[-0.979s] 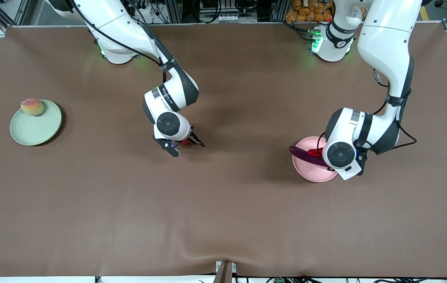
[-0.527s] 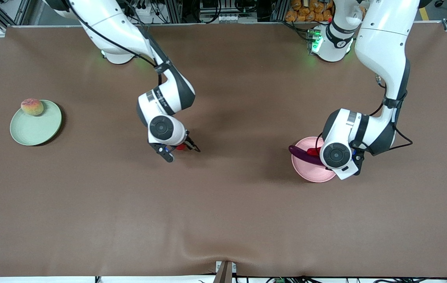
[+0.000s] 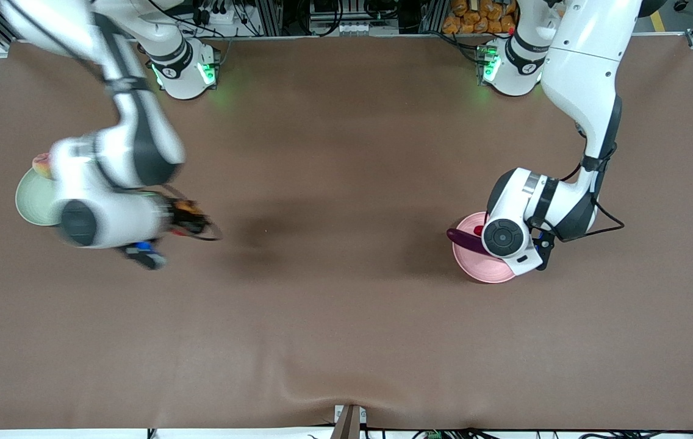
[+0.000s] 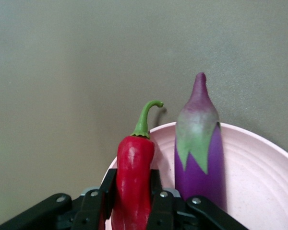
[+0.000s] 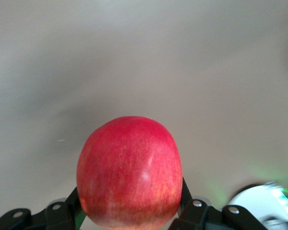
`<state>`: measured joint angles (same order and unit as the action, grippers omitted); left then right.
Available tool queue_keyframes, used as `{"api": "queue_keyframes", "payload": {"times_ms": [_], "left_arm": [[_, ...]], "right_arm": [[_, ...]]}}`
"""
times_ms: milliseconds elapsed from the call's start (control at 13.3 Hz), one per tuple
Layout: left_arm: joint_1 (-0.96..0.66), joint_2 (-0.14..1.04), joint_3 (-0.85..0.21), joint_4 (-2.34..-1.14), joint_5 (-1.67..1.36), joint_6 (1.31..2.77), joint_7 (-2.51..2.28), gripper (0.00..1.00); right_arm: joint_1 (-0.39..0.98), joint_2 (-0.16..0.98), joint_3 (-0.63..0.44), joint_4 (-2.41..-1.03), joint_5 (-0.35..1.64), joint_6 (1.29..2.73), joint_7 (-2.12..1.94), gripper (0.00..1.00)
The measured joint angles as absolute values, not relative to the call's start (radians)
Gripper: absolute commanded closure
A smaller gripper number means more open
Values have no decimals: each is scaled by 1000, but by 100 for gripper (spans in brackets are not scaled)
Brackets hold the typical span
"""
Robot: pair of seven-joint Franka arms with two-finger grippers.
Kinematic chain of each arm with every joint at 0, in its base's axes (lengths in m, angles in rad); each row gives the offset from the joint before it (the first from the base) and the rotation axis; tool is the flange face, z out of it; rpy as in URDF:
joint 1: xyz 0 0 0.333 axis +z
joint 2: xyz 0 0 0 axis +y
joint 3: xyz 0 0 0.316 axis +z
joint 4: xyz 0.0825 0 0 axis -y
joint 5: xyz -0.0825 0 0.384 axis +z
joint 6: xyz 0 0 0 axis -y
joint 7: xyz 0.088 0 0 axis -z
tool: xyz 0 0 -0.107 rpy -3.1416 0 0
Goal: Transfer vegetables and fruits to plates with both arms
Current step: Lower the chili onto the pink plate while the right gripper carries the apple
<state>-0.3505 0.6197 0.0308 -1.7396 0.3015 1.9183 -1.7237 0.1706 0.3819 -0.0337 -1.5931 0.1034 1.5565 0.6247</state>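
Observation:
My right gripper [image 3: 183, 235] is shut on the round red fruit [image 5: 129, 172], which fills the space between its fingers. It is up over the table, still on its way to the pale green plate [image 3: 30, 204], and blurred by motion. The peach [image 3: 41, 163] lies on that plate, mostly hidden by the arm. My left gripper [image 4: 132, 203] is shut on the red chili pepper [image 4: 133, 172], low over the edge of the pale pink plate [image 4: 259, 187]. The purple eggplant [image 4: 199, 148] lies on that plate beside the chili, its tip sticking out over the rim [image 3: 457, 236].
The brown table cloth [image 3: 346, 305] is bare through the middle and along the edge nearest the front camera. The two arm bases [image 3: 185, 67] with green lights stand at the table's edge farthest from that camera.
My right arm has swung quickly with the red fruit from the table's middle toward the green plate. My left arm has shifted slightly over the pink plate.

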Motion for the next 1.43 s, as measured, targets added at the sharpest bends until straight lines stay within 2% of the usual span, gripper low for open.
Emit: {"api": "queue_keyframes", "payload": {"times_ms": [75,151,226,301,377,603,979,1356,1432], "left_arm": [[-350,620,31,-1740,302,1918,-1722,97],[-350,620,31,-1740,302,1918,-1721,72],[-350,620,31,-1740,302,1919,-1721,54],[-350,620,31,-1740,302,1919,-1720,12],[-350,620,31,-1740,302,1919,-1718,0],[-354,619,31,-1739,304,1919,-1716,0],[-365,601,31,-1720,305,1917,-1662,0],[-358,453,32,-1708,305,1822,-1445,0],[-357,424,32,-1709,305,1790,-1403,0]], "right_arm": [[118,368,-34,-1596,84,1532,540,100],[68,359,-35,-1605,67,1516,459,100],[17,351,-35,-1623,55,1511,384,100],[-35,344,-35,-1646,47,1511,315,100],[-89,341,-35,-1667,32,1514,241,100],[-256,341,-36,-1708,-2,1554,15,100],[-453,349,-36,-1841,-25,1733,-256,100],[-540,392,-34,-1926,-26,1852,-351,100],[-550,409,-33,-1942,-26,1891,-372,75]]}}
